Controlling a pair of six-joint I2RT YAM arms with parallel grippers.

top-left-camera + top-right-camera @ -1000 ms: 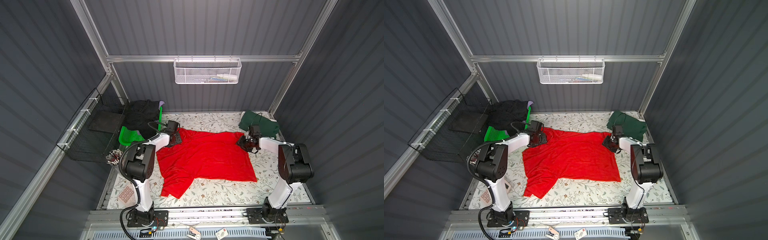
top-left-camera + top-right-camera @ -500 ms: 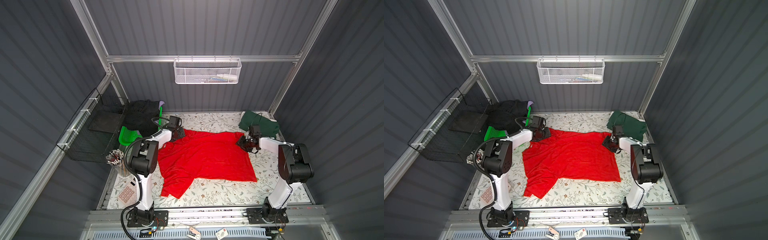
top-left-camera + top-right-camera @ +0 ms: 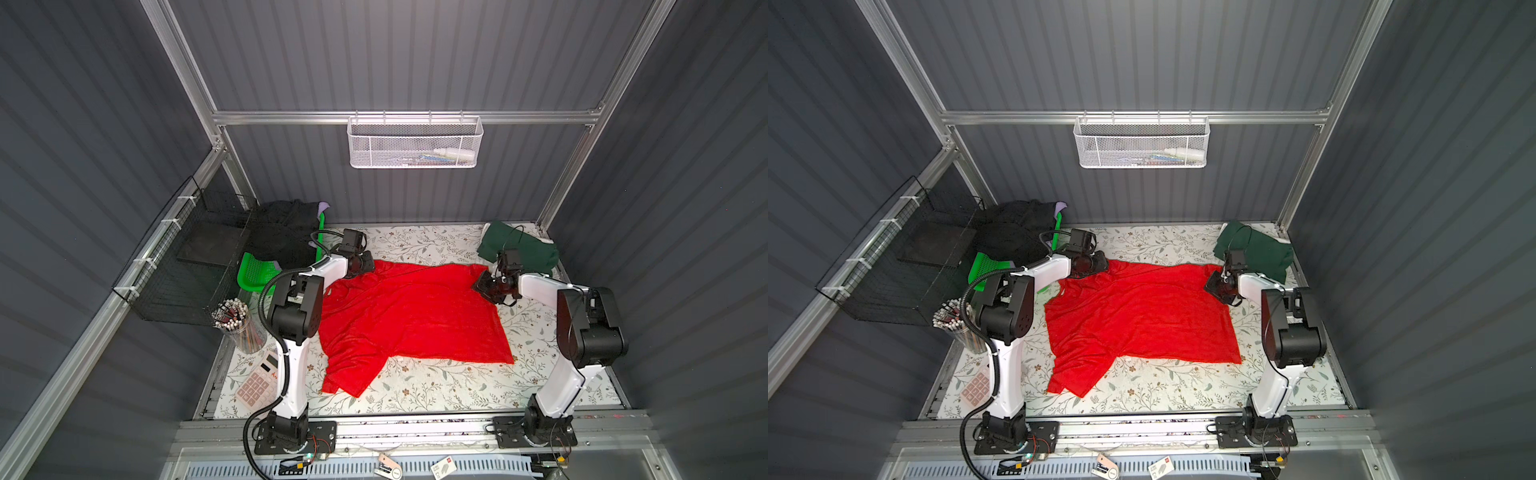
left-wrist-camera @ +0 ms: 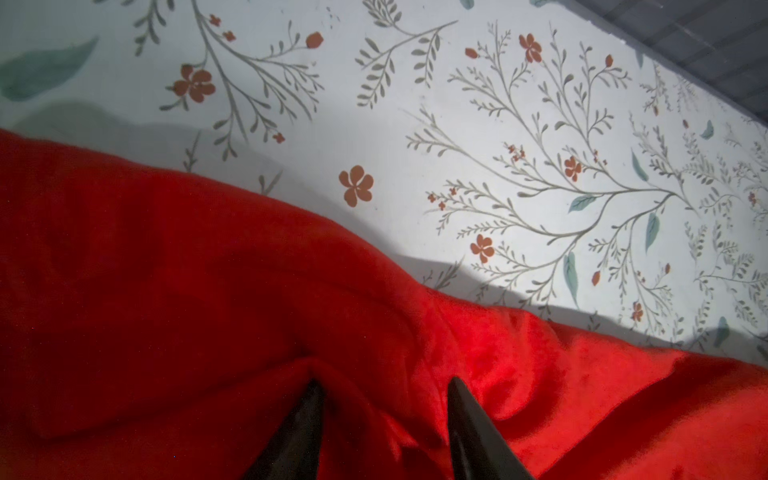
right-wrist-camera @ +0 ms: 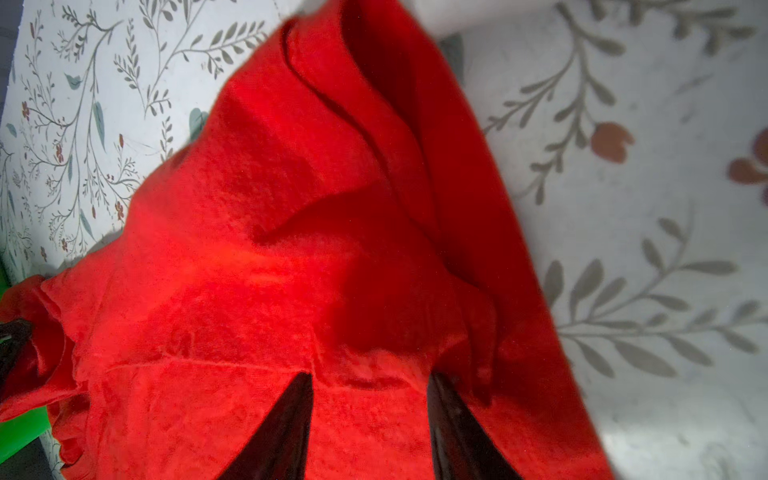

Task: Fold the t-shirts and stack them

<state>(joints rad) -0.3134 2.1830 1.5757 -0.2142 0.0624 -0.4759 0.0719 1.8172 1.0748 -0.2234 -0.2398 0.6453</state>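
On the floral table cover point(image 3: 415, 399), centre: red t-shirt point(image 3: 411, 316), spread mostly flat, one sleeve trailing toward the near-left. Left gripper point(image 4: 384, 388) at its far-left corner and right gripper point(image 5: 370, 384) at its far-right corner — each with jaws part-open, fingertips down on red cloth, grip unclear. Far-right corner: dark green t-shirt point(image 3: 519, 251), folded; far-left, black t-shirt point(image 3: 278, 232) heaped over a green basket point(image 3: 253, 274).

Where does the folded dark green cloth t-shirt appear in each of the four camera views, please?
Top view: the folded dark green cloth t-shirt lies at the table's far right corner, behind the right gripper.
Top view: same far right corner.
Left wrist: not in it.
Right wrist: not in it.
Shared landmark: the spread bright red cloth t-shirt, seen in all four views.
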